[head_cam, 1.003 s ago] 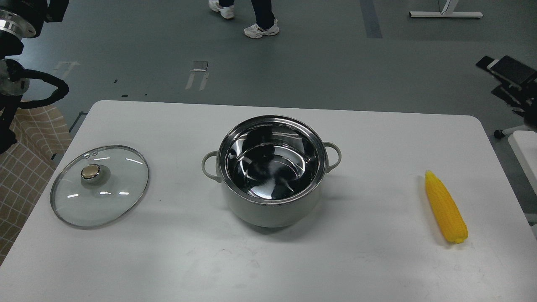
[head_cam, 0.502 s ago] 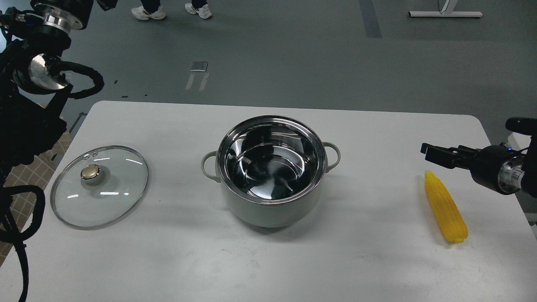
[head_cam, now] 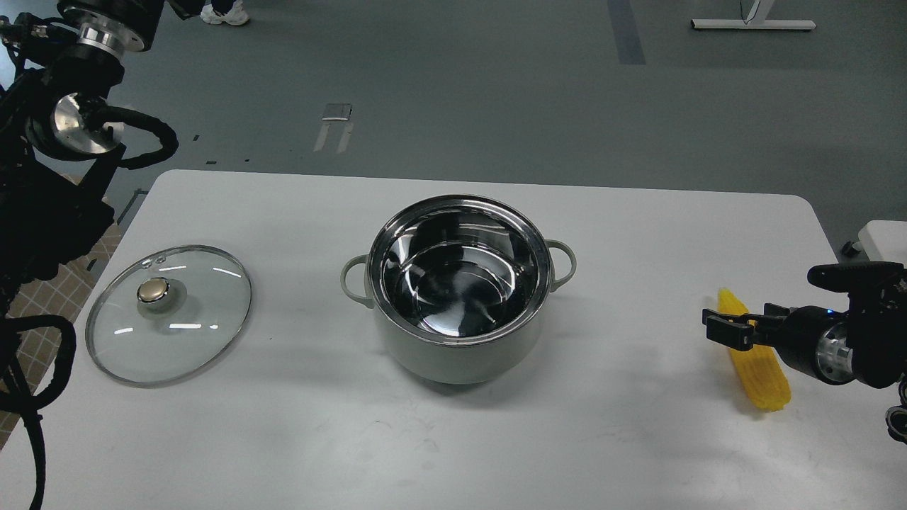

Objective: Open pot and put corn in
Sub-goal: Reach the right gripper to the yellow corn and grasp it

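Observation:
The pale grey-green pot [head_cam: 459, 354] stands uncovered in the middle of the white table, and its shiny steel inside is empty. The yellow corn [head_cam: 762, 379] lies on the table at the right, pointed end away from me. My right gripper [head_cam: 737, 324] comes in from the right edge and hangs low over the corn's far half. Its dark fingers stand apart with yellow showing between them, and I cannot tell if they touch the corn. My left arm rises along the left edge, and its gripper is out of view.
The round glass lid with the gold knob [head_cam: 168, 314] lies flat on the table at the left. The white table [head_cam: 638, 439] ends close to the corn on the right. Beyond the table is grey floor.
My right gripper has come down and toward me, from beyond the corn's tip to over its far half. The left arm has moved further into view. The pot, lid and corn have stayed in place.

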Action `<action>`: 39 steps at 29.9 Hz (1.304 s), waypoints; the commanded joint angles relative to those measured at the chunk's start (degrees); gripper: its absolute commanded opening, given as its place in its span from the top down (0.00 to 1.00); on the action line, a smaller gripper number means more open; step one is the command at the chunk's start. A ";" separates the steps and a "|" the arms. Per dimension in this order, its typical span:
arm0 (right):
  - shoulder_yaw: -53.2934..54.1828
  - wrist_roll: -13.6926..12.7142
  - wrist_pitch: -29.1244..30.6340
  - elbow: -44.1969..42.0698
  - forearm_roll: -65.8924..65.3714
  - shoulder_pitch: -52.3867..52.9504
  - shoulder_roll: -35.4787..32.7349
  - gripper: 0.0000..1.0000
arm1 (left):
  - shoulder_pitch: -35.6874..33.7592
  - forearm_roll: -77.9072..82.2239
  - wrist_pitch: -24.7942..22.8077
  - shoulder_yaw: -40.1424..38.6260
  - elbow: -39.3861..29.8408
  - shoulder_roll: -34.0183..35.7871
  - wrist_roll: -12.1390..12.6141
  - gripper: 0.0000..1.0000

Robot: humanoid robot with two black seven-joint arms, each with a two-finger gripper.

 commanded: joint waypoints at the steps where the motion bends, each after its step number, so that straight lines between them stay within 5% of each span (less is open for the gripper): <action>1: 0.04 -0.01 0.01 -1.35 -0.30 -0.01 -1.24 0.07 | 0.02 0.00 0.05 0.09 0.04 -0.76 0.00 0.03; 21: -2.15 -0.01 0.01 -6.98 -1.54 -0.36 2.09 0.16 | 0.19 0.35 0.84 0.80 0.12 -0.93 -0.18 0.03; 33: -1.46 -0.44 0.01 -6.10 -1.27 0.69 2.97 0.96 | 0.19 0.35 0.84 0.89 0.12 -1.02 -0.35 0.03; 39: 7.48 -0.36 0.01 -1.63 -0.22 1.05 2.70 1.00 | 0.02 0.35 0.92 0.80 0.04 -0.93 -0.26 0.03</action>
